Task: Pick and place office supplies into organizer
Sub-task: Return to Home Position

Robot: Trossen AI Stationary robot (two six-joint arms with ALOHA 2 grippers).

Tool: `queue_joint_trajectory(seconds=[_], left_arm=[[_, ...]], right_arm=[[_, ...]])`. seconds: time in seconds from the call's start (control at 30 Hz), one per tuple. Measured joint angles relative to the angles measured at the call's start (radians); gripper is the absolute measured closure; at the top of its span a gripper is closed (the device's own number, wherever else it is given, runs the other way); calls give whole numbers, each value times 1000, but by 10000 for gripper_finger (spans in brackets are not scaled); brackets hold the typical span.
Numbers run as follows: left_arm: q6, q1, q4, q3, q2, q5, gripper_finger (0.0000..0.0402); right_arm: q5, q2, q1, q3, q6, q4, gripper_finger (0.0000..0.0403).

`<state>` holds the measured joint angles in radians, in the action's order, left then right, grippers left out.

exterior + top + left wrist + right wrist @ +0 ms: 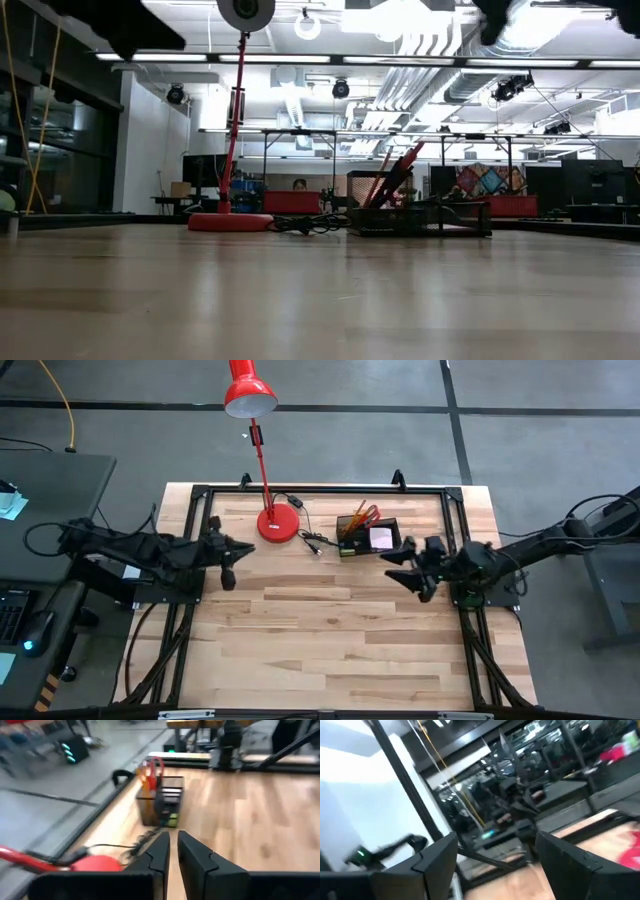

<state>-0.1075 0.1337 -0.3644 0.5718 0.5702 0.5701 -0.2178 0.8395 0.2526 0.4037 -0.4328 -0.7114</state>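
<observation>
The black organizer (pixel 368 538) stands at the table's far side, right of centre. Red-handled scissors (pixel 371 514) and orange pencils (pixel 357 512) stick up out of it, and a pink sticky-note pad (pixel 381 538) lies in one compartment. It also shows in the left wrist view (pixel 162 800) and the low view (pixel 420 218). My left gripper (pixel 238 556) hovers left of the lamp base, its fingers (pixel 173 845) a narrow gap apart with nothing between them. My right gripper (pixel 403 566) hangs just right of the organizer, wide open (pixel 495 847) and empty.
A red desk lamp stands on its round base (pixel 278 524) left of the organizer, its head (pixel 249 396) beyond the far edge. A black cable (pixel 312 542) lies between base and organizer. A black frame (pixel 320 491) borders the table. The bare wood (pixel 320 640) reaches the near edge.
</observation>
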Motion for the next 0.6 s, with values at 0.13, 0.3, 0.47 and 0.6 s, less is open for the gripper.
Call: queue_joint_trajectory(seconds=[0.13, 0.3, 0.47, 0.6], left_arm=[[48, 70, -22, 0, -5, 121, 365], [109, 116, -55, -11, -4, 180, 359], [138, 121, 200, -127, -5, 167, 362], [130, 122, 443, -269, 13, 135, 360]], right_arm=[[-72, -134, 47, -58, 74, 145, 144], [-214, -285, 90, -113, -61, 302, 144], [-247, -394, 114, -165, -20, 313, 144], [-254, -451, 114, -183, -23, 377, 144]])
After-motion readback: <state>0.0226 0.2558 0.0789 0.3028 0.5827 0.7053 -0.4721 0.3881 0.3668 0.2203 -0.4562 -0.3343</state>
